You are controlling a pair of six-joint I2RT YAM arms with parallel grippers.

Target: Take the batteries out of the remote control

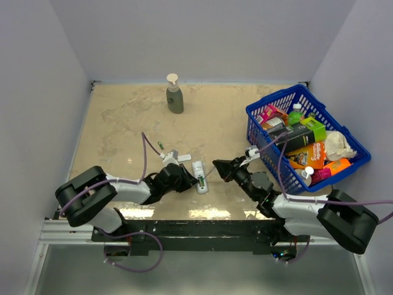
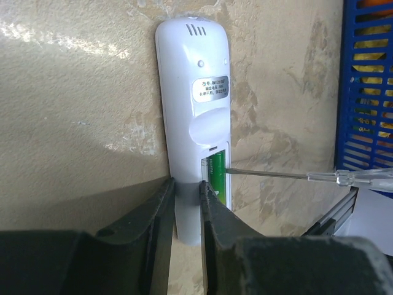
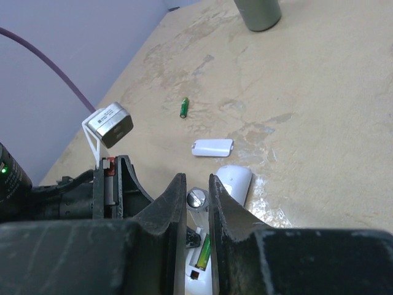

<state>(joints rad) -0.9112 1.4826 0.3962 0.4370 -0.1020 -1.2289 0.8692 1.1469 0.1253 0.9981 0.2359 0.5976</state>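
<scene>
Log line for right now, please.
left gripper shut on remote | right gripper shut on screwdriver | tip at seated battery | loose battery out | cover off

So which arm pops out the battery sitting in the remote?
Right. The right hand grips the thin tool, whose tip sits against the green battery in the open recess. The left hand is clamped on the remote, steadying it; probably best left there.

Top: high above and behind the near edge, looking down over the whole worktop (image 1: 123, 123). Left wrist: low and close, facing along the remote (image 2: 195, 92), basket (image 2: 359, 74) at right. Right wrist: close, facing the far-left corner. Shared by all: remote.
</scene>
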